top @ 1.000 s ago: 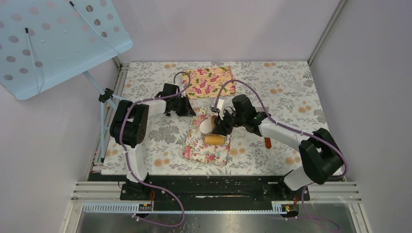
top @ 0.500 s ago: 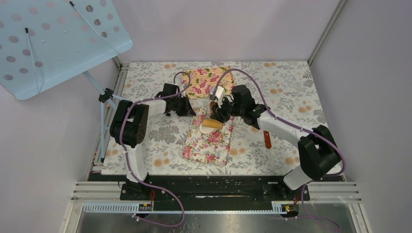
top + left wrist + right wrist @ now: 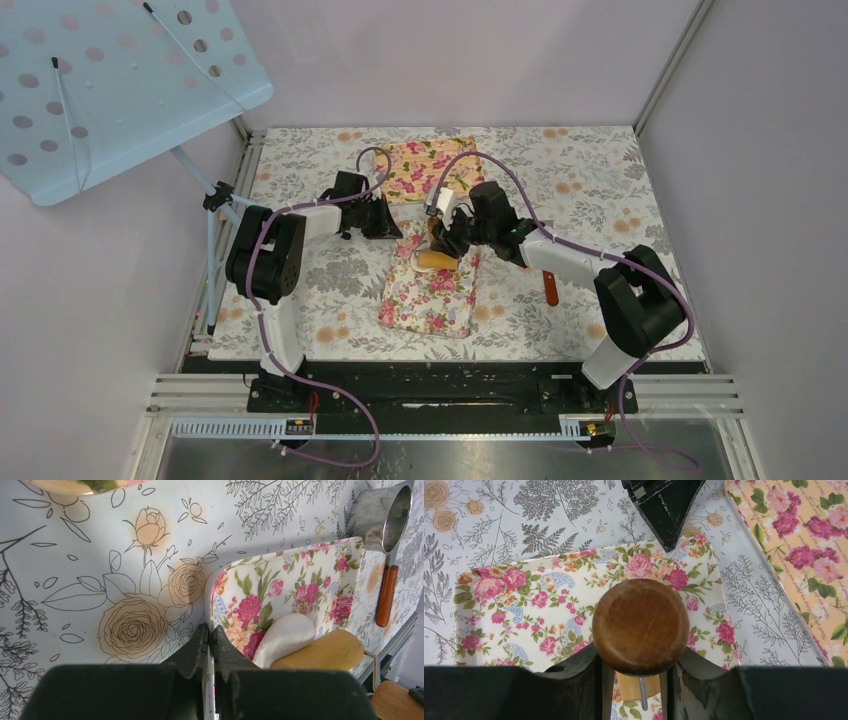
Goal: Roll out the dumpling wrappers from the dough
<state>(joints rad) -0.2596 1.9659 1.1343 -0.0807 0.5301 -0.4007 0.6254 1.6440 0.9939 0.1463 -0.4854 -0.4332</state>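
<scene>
Floral table (image 3: 580,170), with the near floral tray (image 3: 428,305) lying on it. The left gripper (image 3: 210,636) is clamped tight on the tray rim at its far-left corner, pinning it. The right gripper (image 3: 640,672) is closed round the handle of the wooden roller (image 3: 320,652), which lies across the tray's far end. The dough (image 3: 284,637) sits on the tray, a thick white lump touching the roller and partly under it, not flat yet. Step looks like flattening: press evenly, short straight passes over the lump, tray held steady, don't shove dough over the rim.

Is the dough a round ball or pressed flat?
Partly flat: on the tray, the dough is a thick oval pad against the wooden roller, not a thin disc.
</scene>
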